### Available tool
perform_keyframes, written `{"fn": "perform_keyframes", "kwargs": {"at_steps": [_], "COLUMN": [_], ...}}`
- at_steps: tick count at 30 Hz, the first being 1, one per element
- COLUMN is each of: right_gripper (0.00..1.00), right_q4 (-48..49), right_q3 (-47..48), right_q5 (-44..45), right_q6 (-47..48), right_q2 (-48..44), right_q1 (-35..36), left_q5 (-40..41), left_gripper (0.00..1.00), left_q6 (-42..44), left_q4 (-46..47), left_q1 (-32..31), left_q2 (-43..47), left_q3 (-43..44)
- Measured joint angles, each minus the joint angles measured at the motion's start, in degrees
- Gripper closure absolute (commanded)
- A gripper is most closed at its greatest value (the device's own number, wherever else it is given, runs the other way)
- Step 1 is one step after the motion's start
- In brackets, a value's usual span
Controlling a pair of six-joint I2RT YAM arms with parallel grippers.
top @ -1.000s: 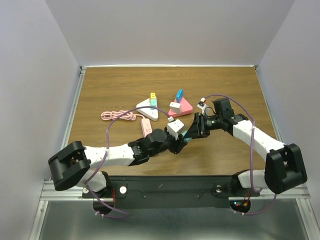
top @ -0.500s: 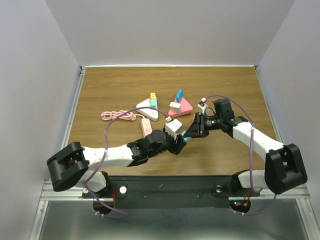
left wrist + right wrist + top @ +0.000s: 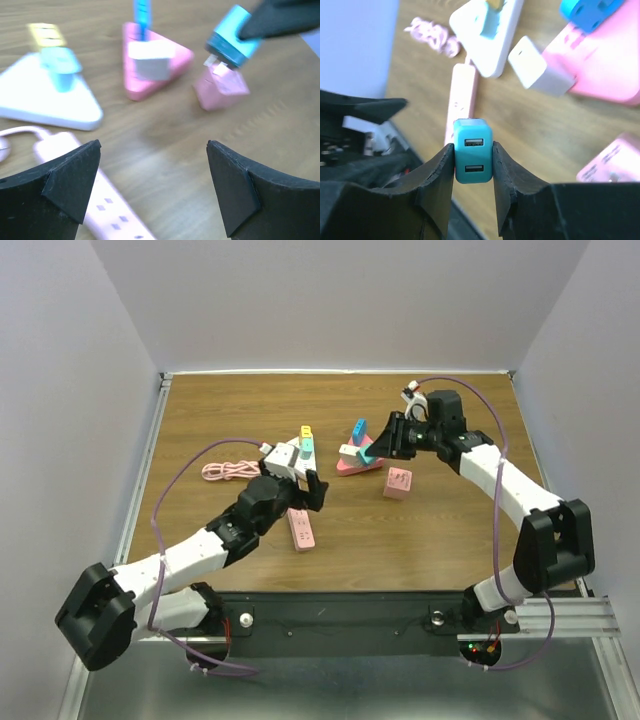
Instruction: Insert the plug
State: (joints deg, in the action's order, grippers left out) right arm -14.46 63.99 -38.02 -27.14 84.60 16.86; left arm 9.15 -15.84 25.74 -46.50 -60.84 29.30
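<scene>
My right gripper (image 3: 372,449) is shut on a teal two-port USB plug (image 3: 473,157) and holds it in the air just right of the pink triangular socket block (image 3: 362,460). In the right wrist view the fingers (image 3: 437,180) clamp its two sides. The left wrist view shows the plug (image 3: 231,42) with its prongs pointing down over a small pink cube (image 3: 221,88). My left gripper (image 3: 311,489) is open and empty, well above the table beside the pink power strip (image 3: 300,529), which shows between its fingers (image 3: 75,172).
A white triangular socket block (image 3: 292,457) carries a teal and a yellow plug. The pink triangle carries a blue plug (image 3: 358,429) and a white adapter (image 3: 349,451). A coiled pink cable (image 3: 232,471) lies at the left. The pink cube (image 3: 398,483) lies right of centre.
The two grippers were together near the front centre with the teal plug between them. My right gripper has carried the plug away toward the pink triangle. My left gripper has pulled back left, open.
</scene>
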Motion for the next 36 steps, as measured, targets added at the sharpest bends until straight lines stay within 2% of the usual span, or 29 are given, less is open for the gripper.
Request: {"fn": "perform_keyframes", "kwargs": {"at_steps": [4,10,14,19,27,36], "right_gripper": [1.00,1.00,1.00,1.00,0.99,0.99], "right_q4": [-0.46,-1.09,-1.62,-1.86,-2.51,-3.13], "right_q3": [5.20,12.66,18.01,22.23,23.56,27.17], "right_q5": [7.08,18.23,24.39,31.17,38.91,41.79], "right_q6": [1.20,1.88,1.90,1.90,1.84,1.60], "right_q2": [5.64,13.22,18.25,23.61,28.15,31.15], "right_q1": [3.76,13.38,18.62,22.18,22.91,22.88], "left_q5": [2.38,0.76,-1.42,-3.65,-6.47,-7.50], "left_gripper": [0.01,0.01,0.01,0.02,0.03,0.05], "left_q6": [-2.12,-5.33,-6.56,-6.71,-6.58,-6.62], "left_q4": [-2.45,-4.61,-3.21,-1.05,3.37,4.17], "left_q1": [8.37,22.58,27.69,28.63,29.00,29.73], "left_q2": [0.35,-6.51,-10.40,-16.11,-26.32,-33.86], "left_q3": [0.04,2.19,2.80,5.86,13.20,15.74]}}
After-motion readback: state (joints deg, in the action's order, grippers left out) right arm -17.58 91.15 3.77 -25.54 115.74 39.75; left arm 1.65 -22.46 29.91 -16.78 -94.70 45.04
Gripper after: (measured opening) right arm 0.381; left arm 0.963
